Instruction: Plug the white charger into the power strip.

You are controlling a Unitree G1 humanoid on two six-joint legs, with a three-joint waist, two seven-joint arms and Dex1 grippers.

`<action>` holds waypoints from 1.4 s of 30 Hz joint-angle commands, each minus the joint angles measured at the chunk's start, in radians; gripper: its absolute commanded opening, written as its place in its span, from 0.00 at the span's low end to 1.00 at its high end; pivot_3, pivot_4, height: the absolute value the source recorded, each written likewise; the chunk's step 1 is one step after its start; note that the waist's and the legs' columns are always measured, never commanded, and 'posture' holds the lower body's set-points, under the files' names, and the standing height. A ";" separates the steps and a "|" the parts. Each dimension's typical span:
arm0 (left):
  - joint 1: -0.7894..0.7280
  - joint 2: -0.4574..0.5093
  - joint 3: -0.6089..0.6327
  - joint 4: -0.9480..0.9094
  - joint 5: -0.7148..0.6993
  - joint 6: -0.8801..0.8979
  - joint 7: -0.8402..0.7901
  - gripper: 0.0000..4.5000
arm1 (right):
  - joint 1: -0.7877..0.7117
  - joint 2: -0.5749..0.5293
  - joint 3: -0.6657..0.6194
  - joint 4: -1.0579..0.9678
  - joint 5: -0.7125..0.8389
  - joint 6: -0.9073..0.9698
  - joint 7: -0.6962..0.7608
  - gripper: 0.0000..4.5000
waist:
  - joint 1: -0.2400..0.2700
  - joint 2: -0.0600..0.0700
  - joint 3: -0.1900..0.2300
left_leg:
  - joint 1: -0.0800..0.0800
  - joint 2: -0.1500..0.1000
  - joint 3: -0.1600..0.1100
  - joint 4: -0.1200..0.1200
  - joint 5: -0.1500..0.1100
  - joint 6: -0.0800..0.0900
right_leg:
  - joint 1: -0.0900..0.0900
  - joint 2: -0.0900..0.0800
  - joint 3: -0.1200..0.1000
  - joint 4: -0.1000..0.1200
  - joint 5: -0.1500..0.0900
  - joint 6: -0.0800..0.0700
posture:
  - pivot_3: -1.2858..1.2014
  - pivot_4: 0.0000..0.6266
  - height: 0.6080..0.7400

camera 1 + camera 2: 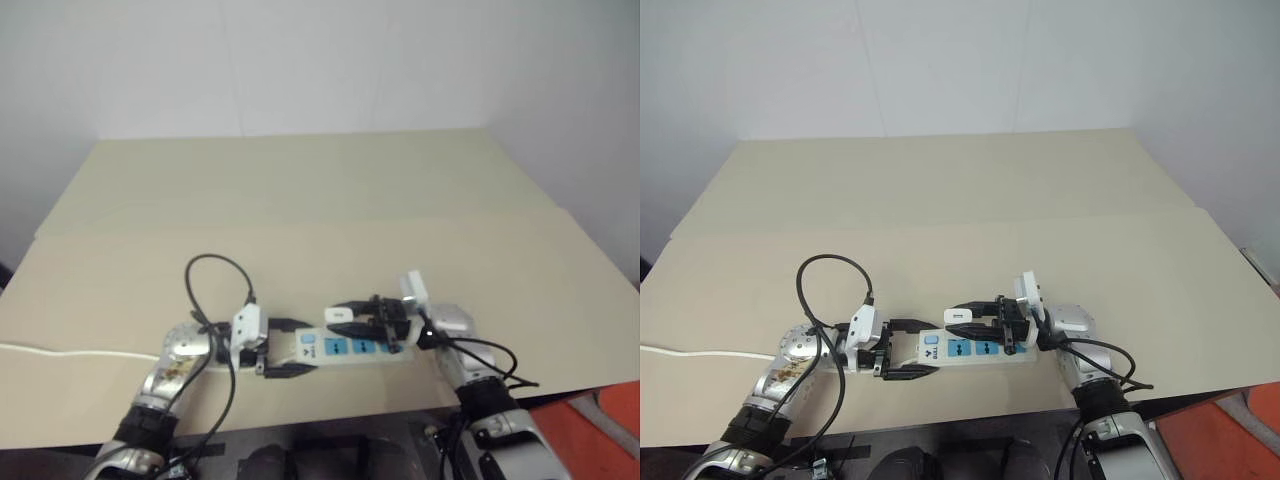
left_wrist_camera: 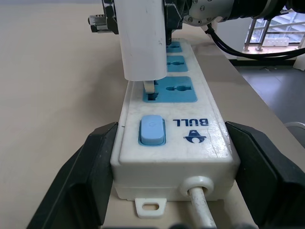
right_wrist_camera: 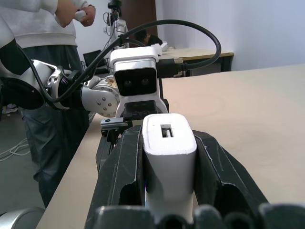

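Observation:
The power strip (image 1: pixel 355 347) lies near the table's front edge, its blue socket faces up. My left gripper (image 1: pixel 295 347) is shut on its switch end, with one black finger (image 2: pixel 86 171) on each side. In the left wrist view the blue switch (image 2: pixel 152 130) sits closest, and the cord (image 2: pixel 200 210) leaves the end of the strip. My right gripper (image 1: pixel 345 318) is shut on the white charger (image 3: pixel 169 157) and holds it over the strip. The charger (image 2: pixel 142 38) stands upright with its prong (image 2: pixel 150 87) at the slot of the socket nearest the switch.
The tan table (image 1: pixel 320 200) stretches back to a white wall. Black cables (image 1: pixel 215 265) loop up from both wrists. The strip's thin white cord (image 1: pixel 40 351) trails off to the left. A person (image 3: pixel 43 71) stands beyond the table's end. Orange floor (image 1: pixel 600 430) shows at the front right.

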 commanded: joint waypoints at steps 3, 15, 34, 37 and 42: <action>0.004 0.009 0.012 -0.002 0.016 0.004 0.033 0.72 | 0.059 -0.013 0.054 0.045 -0.080 0.029 -0.015 0.26 | 0.000 0.000 -0.001 | 0.000 0.000 0.000 0.000 0.000 0.000 | 0.000 0.000 0.000 0.000 0.000 0.000 | 0.52 0.24 1.00; 0.006 0.009 0.013 -0.003 0.015 0.007 0.036 0.72 | 0.085 -0.025 0.054 0.017 -0.068 0.041 -0.011 0.26 | 0.000 0.001 -0.002 | 0.001 0.000 0.000 -0.002 -0.001 0.001 | 0.000 0.000 0.000 -0.001 0.000 0.000 | 0.52 0.24 1.00; 0.009 0.011 0.013 -0.009 0.014 0.016 0.046 0.72 | -0.022 -0.003 0.043 0.187 -0.119 -0.068 0.007 0.26 | 0.000 0.001 -0.003 | 0.009 -0.001 0.002 -0.007 -0.002 0.003 | 0.001 -0.002 0.001 -0.001 0.000 -0.001 | 0.52 0.24 1.00; 0.009 0.014 0.015 -0.007 0.013 0.015 0.045 0.72 | -0.022 -0.018 0.042 0.190 -0.117 -0.059 0.024 0.26 | 0.000 0.001 -0.003 | 0.010 -0.001 0.002 -0.008 -0.001 0.001 | 0.001 -0.002 0.001 -0.001 0.000 -0.001 | 0.52 0.24 1.00; 0.011 0.014 0.016 -0.008 0.012 0.013 0.046 0.72 | 0.016 -0.035 0.049 0.153 -0.115 -0.039 0.028 0.26 | 0.000 0.001 -0.003 | 0.010 -0.001 0.002 -0.009 -0.001 0.001 | 0.001 -0.003 0.001 -0.001 0.000 -0.001 | 0.52 0.24 1.00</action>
